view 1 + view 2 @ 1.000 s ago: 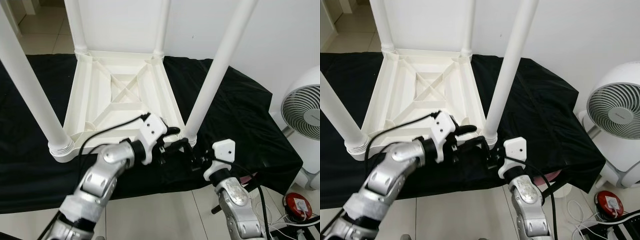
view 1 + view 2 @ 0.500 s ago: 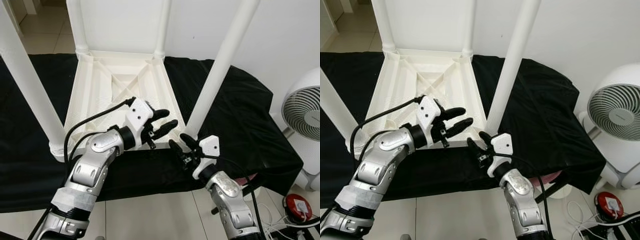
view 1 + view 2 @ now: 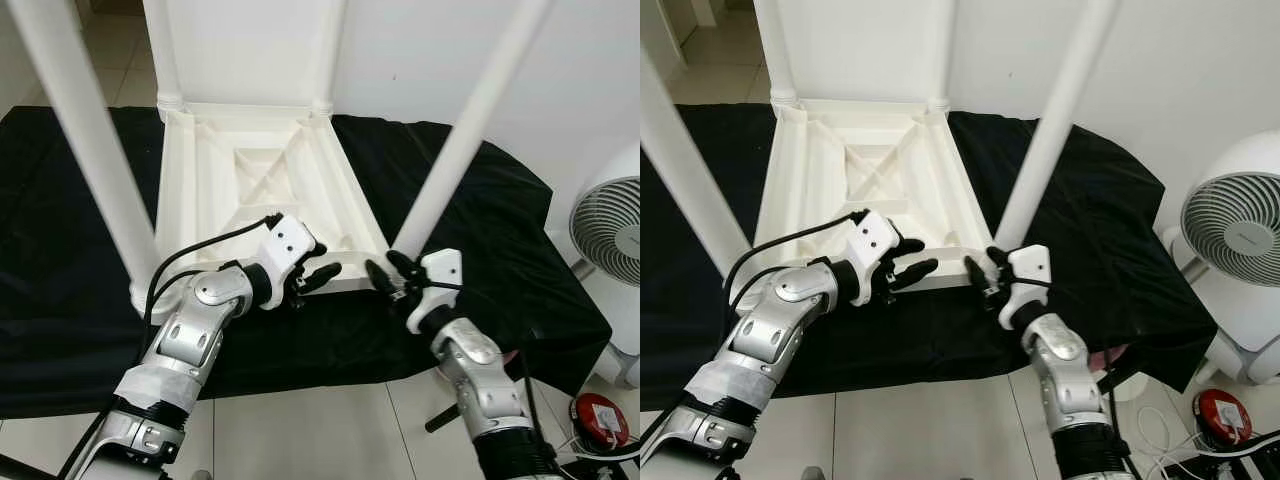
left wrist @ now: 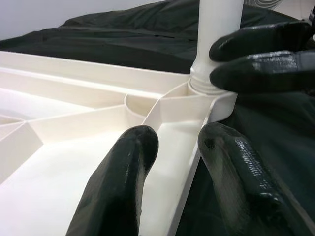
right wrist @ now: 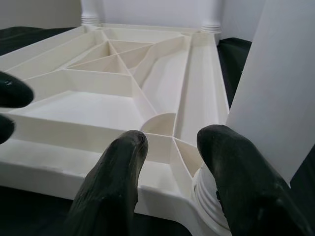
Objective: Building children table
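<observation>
While the upturned table [image 3: 262, 190] rests on black cloth [image 3: 480, 230], I grip nothing.
My left gripper [image 3: 318, 277] and right gripper [image 3: 384, 272], fingers parted, straddle its near edge.

All four table legs run off the top edge, tops unseen: near left leg [image 3: 95, 160], near right leg [image 3: 462, 130], far left leg [image 3: 165, 50], far right leg [image 3: 328, 50]. Fan [image 3: 1232, 230] cut by right edge, its base partly behind the black cloth [image 3: 480, 250]. Red object [image 3: 598, 420] on the floor near the corner, too small to identify. Worktop under the cloth fully covered. Left claw [image 3: 318, 277] hides part of the tabletop's [image 3: 260, 190] near rim; right claw [image 3: 385, 274] covers the near right leg's socket. Left wrist view: own fingers [image 4: 118, 191] cut off at the bottom.
</observation>
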Controlling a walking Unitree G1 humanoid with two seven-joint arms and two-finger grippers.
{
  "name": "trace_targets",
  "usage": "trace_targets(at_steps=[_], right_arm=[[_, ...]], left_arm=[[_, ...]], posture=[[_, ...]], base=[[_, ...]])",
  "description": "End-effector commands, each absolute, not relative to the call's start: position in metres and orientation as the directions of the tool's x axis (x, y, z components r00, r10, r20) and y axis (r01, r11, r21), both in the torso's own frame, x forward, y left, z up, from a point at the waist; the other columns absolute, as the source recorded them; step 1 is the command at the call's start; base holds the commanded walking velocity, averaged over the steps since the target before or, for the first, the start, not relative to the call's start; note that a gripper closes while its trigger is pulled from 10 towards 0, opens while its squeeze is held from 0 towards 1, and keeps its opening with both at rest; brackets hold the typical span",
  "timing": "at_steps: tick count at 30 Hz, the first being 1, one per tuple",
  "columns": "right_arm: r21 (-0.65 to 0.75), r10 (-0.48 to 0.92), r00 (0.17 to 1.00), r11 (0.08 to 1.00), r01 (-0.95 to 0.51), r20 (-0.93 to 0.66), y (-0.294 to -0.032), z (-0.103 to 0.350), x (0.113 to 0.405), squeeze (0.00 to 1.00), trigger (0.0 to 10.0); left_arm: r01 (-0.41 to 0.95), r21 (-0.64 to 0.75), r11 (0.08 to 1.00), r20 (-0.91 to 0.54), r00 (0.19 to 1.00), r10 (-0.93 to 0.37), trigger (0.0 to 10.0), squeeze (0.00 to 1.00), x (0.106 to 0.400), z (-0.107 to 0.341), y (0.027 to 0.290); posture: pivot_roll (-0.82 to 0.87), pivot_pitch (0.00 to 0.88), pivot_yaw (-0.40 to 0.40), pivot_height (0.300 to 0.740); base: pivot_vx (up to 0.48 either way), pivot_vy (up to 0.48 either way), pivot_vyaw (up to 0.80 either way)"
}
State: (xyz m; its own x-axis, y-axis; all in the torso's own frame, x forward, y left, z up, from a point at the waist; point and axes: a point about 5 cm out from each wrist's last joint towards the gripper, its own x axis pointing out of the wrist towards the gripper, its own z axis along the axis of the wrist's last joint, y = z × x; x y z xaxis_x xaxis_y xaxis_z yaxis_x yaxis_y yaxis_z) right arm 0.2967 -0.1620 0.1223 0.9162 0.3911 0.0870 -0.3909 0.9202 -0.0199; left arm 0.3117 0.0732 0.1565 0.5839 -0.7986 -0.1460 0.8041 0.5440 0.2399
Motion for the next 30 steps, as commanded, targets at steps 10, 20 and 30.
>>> trace_targets(at_steps=[10, 20, 30], right_arm=[[-0.037, 0.271, 0.959, 0.963, -0.268, 0.089, -0.199, 0.121, 0.297, 0.0, 10.0], [0.0, 0.359, 0.925, 0.932, -0.362, 0.126, -0.169, 0.126, 0.29, 0.0, 10.0], [0.0, 0.374, 0.911, 0.925, -0.38, 0.172, -0.162, 0.137, 0.294, 0.0, 10.0]], left_arm=[[0.673, 0.29, 0.681, -0.173, 0.737, -0.654, 10.0, 0.0, 0.319, 0.145, 0.074], [0.74, 0.329, 0.586, -0.283, 0.67, -0.687, 10.0, 0.0, 0.307, 0.13, 0.077], [0.728, 0.363, 0.582, -0.359, 0.685, -0.634, 10.0, 0.0, 0.303, 0.117, 0.072]], posture=[[-0.06, 0.0, -0.083, 0.74], [-0.06, 0.0, -0.08, 0.74], [-0.06, 0.0, -0.078, 0.74]], base=[[0.0, 0.0, 0.0], [0.0, 0.0, 0.0], [0.0, 0.0, 0.0]])
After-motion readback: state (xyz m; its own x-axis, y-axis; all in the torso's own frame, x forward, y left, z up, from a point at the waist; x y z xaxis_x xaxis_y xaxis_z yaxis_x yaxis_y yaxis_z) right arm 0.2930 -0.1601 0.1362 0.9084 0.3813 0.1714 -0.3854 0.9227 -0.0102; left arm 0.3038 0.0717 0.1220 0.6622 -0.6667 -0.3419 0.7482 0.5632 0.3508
